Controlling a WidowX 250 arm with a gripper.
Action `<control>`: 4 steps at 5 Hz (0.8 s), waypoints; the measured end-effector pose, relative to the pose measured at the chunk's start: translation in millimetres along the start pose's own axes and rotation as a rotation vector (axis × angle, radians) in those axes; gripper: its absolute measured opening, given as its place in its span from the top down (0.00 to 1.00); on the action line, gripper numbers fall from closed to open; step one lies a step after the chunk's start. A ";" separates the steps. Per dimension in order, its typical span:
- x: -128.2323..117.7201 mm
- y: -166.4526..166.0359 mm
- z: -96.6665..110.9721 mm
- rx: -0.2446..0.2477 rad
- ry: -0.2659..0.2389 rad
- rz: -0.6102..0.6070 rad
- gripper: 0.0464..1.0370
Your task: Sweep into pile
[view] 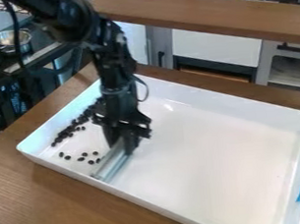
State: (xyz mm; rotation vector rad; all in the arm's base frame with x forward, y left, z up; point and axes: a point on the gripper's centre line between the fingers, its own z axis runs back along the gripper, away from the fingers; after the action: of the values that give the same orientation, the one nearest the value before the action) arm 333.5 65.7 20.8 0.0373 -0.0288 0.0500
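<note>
Sweeping looks well along but unfinished: most dark beans (63, 134) lie bunched along the left wall of the tray (215, 143), while several strays (91, 162) remain to be gathered. The claw (125, 142) is closed around the scraper (111, 164), beside those strays.

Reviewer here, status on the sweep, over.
Tool low over white tray, at translucent scraper. Dark beans clustered along tray wall, several loose beside scraper. No obstacle seen between them.
</note>
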 end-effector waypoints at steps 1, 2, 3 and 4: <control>2.3 26.6 -0.3 0.011 0.012 -0.005 0.67; 3.1 50.2 0.3 0.030 0.005 0.003 0.67; 6.3 62.6 0.5 0.049 -0.004 -0.023 0.67; 4.2 78.4 0.3 0.065 -0.018 -0.016 0.67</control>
State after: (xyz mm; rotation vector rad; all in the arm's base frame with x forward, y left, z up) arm 333.7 144.2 24.2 0.1027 -0.0446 0.0345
